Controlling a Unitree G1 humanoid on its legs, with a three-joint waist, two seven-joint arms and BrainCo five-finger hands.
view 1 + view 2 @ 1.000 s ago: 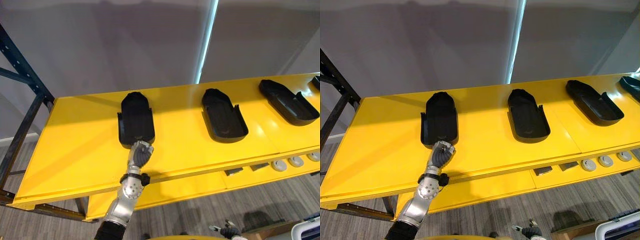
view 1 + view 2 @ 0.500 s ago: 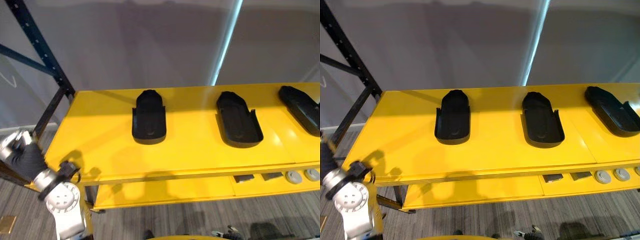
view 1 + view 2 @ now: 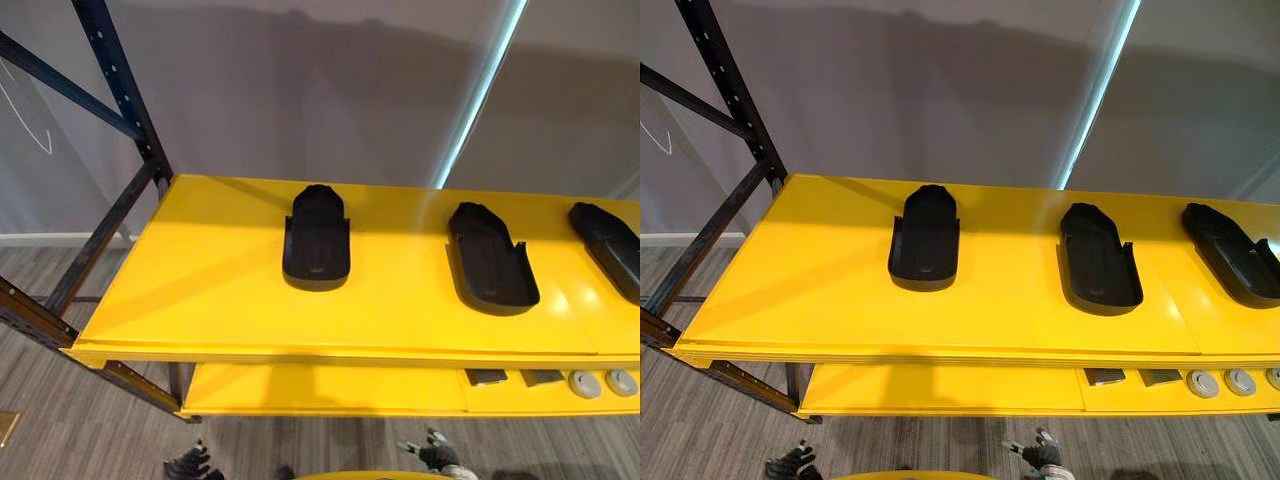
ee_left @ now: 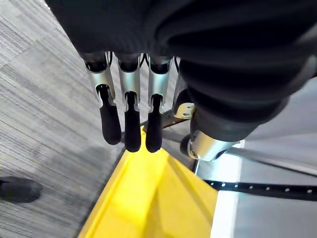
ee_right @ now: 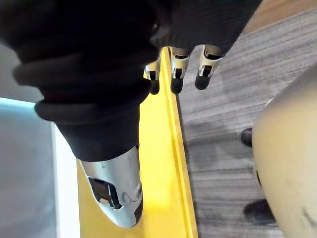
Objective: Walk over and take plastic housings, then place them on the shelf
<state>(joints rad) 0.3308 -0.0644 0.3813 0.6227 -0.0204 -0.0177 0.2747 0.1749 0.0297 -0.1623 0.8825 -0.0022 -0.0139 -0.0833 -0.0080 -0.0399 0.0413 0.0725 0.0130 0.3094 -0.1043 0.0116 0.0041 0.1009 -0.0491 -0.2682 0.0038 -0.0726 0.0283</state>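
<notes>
Count three black plastic housings on top deck of yellow shelf (image 3: 200,290), open side up, in a row & well apart: left housing (image 3: 317,237), mid housing (image 3: 490,259), right housing (image 3: 610,250) at view's edge.

Find L hand (image 4: 126,124) low, below shelf front, fingers straight & side by side, empty. Same for R hand (image 5: 177,74): fingers relaxed, clamped on nothing. Carrying nothing atm, so prob a fetch leg, i.e. go get next housing.

To do it well:
- Turn away w/o swinging arms into shelf edge or dark rack upright (image 3: 122,95) at left.
- Hold fingers loose till at pickup spot.
- On return, aim for bare deck left of left housing, or gap btw left & mid ones.
- Set down flat, open side up, clear of front lip.
- Avoid nudging those already placed. Prob light & smooth, so apt to slide.
- Ignore small parts (image 3: 585,383) on lower deck (image 3: 320,390).
</notes>
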